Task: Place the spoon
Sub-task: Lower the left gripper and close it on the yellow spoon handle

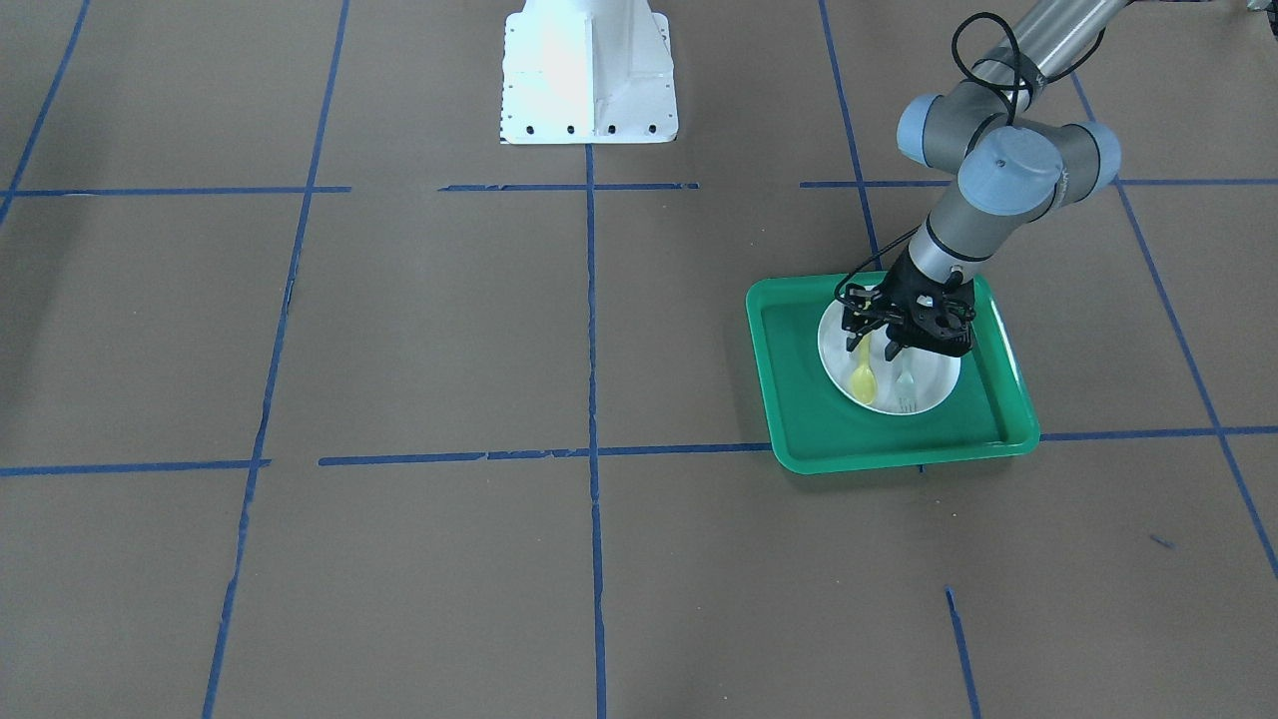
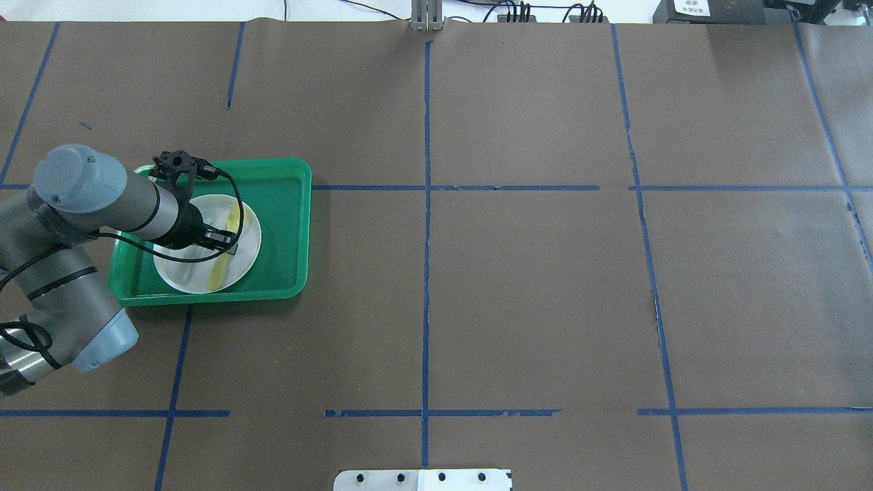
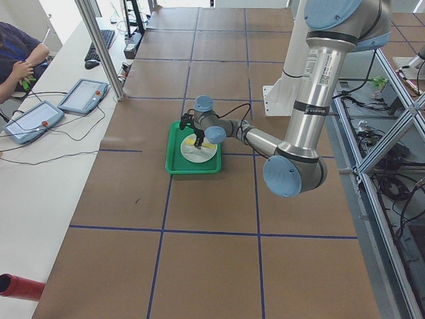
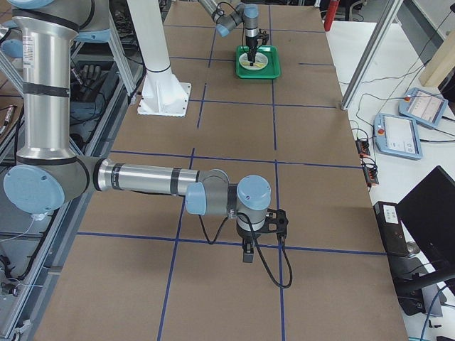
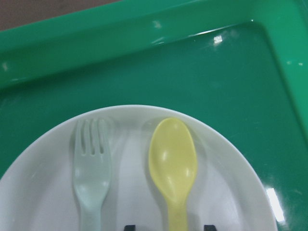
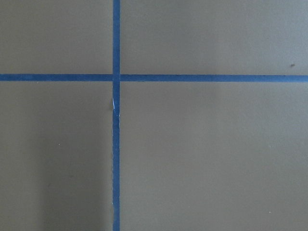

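Observation:
The yellow spoon [image 1: 864, 381] lies flat on the white plate [image 1: 937, 384] in the green tray [image 1: 799, 424], its bowl pointing away from the robot. It also shows in the overhead view [image 2: 233, 219] and the left wrist view [image 5: 173, 163]. My left gripper [image 1: 877, 350] is low over the plate and open, one fingertip on each side of the spoon's handle, as the left wrist view [image 5: 168, 227] shows. My right gripper [image 4: 247, 254] shows only in the exterior right view, over bare table far from the tray; I cannot tell if it is open or shut.
A pale grey-green fork [image 5: 91, 168] lies on the plate beside the spoon, parallel to it. The tray's raised rim [image 2: 303, 225] surrounds the plate. The white robot base [image 1: 589, 75] stands mid-table. Blue tape lines [image 6: 115, 115] cross the brown table.

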Available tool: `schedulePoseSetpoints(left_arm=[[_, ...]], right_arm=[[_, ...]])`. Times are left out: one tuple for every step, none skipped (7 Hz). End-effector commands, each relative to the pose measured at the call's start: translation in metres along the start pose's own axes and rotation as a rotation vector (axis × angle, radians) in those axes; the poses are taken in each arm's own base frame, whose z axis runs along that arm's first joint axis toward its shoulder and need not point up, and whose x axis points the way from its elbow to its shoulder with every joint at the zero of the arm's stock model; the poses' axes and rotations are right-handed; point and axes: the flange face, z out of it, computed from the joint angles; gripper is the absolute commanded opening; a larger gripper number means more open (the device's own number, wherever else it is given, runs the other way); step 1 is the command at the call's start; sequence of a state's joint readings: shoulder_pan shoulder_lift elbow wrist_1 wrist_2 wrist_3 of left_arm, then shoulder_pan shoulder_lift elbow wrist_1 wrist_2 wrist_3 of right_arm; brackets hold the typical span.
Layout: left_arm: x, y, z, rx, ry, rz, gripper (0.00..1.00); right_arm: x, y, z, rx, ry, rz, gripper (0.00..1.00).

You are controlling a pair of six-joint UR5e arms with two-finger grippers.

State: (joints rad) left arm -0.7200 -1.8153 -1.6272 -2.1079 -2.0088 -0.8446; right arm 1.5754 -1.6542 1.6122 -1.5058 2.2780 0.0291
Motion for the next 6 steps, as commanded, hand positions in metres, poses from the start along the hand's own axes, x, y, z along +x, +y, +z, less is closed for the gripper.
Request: schedulePoseSetpoints(left_arm=[[0.0012,0.0009,0.0,-0.001,0.002,0.001,0.37],[0.0005,0.0003,-0.0004,0.001,0.0,0.0,0.34],[-0.0014,0.001,0.001,-0.002,-0.003,-0.006,0.29],[-0.0016,0.001,0.0012,-0.003,-0.004,-0.01,0.23],[-0.0004,0.001,0.0,-0.002,-0.001,-0.021,0.15],[-0.0026,0.0006,-0.0065,0.005,0.003,-0.023,0.09]], right_arm=[[0.0002,0.0004,0.0002,0.0,0.0,0.0,1.0],[-0.0003,-0.0004,-0.0003,0.001,0.0,-0.001,1.0],[0.0,-0.0003,-0.0002,0.0,0.002,0.0,1.0],[-0.0002,-0.0003,-0.0002,0.0,0.0,0.0,1.0],[0.0002,0.0004,0.0002,0.0,0.0,0.0,1.0],[0.0003,0.0005,0.0004,-0.001,0.0,0.001,1.0]])
